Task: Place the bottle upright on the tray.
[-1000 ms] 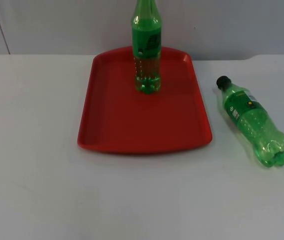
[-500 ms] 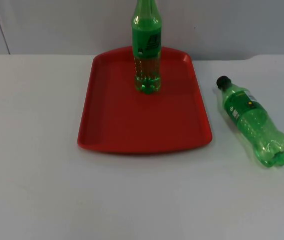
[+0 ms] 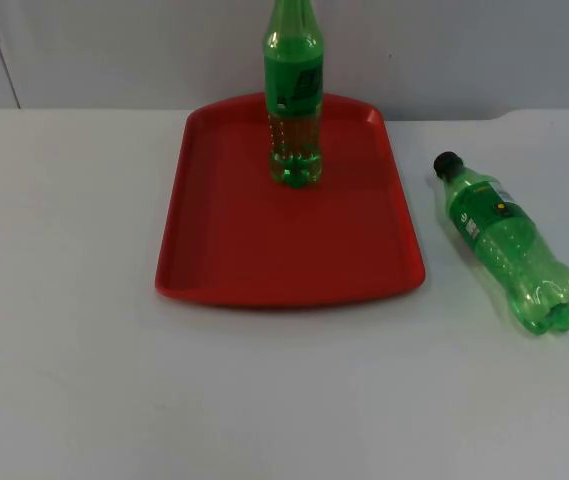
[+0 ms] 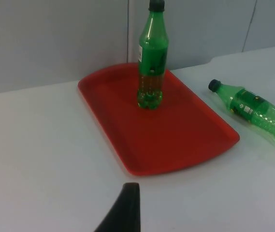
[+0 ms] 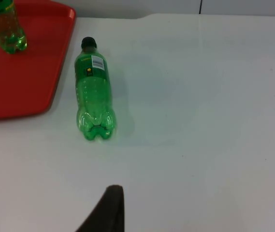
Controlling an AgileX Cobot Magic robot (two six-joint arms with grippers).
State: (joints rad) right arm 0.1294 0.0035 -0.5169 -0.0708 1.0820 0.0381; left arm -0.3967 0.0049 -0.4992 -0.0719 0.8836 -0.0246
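So, in the top view one green bottle (image 3: 294,95) already stands upright toward the far end of the red tray (image 3: 224,250), while a second bottle (image 3: 509,240) lies on its side on the white table (image 3: 64,380) off the tray's right edge, its long axis slanting with the black cap (image 3: 447,162) toward the tray's far corner and its base away, so lifting and standing it is what remains. In the left wrist view the left gripper (image 4: 123,212) waits short of the tray's near edge; I cannot tell how wide it is. In the right wrist view the right gripper (image 5: 106,212) sits back from the lying bottle's base, width likewise unclear.
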